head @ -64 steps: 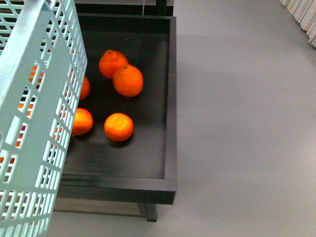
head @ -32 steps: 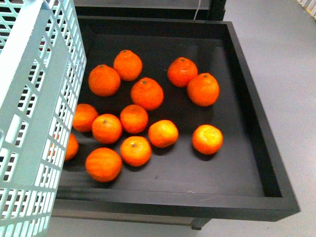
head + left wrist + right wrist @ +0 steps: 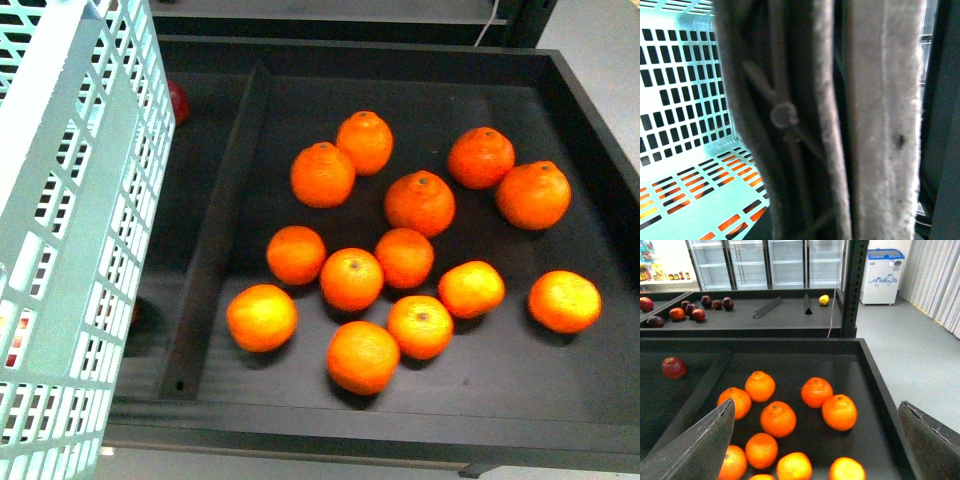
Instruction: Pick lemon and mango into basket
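The front view has swung left along the black tray (image 3: pixel 400 440) in the last second. More oranges (image 3: pixel 351 279) show, now 13, and a divider (image 3: pixel 215 230) has come into sight. Beyond it, far left, what looks like an apple (image 3: pixel 178 100), dark red, peeks past the aqua basket (image 3: pixel 80 200). So no target is seen near the basket. What is likely the lemon (image 3: pixel 824 300), small and yellow, sits on a far shelf. The right gripper (image 3: pixel 816 407) hangs spread wide and empty. The left gripper's fingers fill the left wrist view, closed on the basket.
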Controlling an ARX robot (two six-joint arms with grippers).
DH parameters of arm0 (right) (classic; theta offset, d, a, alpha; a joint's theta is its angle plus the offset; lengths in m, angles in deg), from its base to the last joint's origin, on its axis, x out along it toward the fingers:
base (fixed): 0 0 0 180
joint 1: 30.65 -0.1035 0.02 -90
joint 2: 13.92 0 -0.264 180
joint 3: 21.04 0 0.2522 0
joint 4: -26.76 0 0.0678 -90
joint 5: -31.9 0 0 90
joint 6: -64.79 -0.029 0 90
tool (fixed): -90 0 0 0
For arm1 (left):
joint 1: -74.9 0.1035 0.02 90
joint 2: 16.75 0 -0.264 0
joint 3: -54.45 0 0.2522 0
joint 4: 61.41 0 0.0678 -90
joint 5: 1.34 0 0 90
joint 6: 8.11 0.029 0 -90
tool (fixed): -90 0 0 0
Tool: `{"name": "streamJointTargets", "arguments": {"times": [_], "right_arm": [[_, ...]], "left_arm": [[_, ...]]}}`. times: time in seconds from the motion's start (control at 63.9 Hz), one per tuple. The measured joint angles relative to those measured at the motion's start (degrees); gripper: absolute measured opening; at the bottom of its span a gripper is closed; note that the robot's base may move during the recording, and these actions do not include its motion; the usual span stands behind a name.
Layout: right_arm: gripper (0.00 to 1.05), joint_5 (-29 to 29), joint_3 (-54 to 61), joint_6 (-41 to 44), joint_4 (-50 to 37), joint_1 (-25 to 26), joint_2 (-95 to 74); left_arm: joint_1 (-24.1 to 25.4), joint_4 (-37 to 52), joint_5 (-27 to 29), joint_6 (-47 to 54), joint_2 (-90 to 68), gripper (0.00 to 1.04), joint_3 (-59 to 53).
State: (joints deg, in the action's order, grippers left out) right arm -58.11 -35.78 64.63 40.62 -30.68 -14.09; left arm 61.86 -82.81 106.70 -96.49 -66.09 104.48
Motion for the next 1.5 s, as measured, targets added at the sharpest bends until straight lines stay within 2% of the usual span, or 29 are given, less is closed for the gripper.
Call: {"name": "streamJointTargets", "arguments": {"times": [1.501], "right_arm": [[0.96, 0.00, 0.00, 0.02, -0.04, 0.00, -0.02]], "left_arm": [[0.04, 0.00, -0.02, -0.02, -0.11, 0.15, 0.00]]}}
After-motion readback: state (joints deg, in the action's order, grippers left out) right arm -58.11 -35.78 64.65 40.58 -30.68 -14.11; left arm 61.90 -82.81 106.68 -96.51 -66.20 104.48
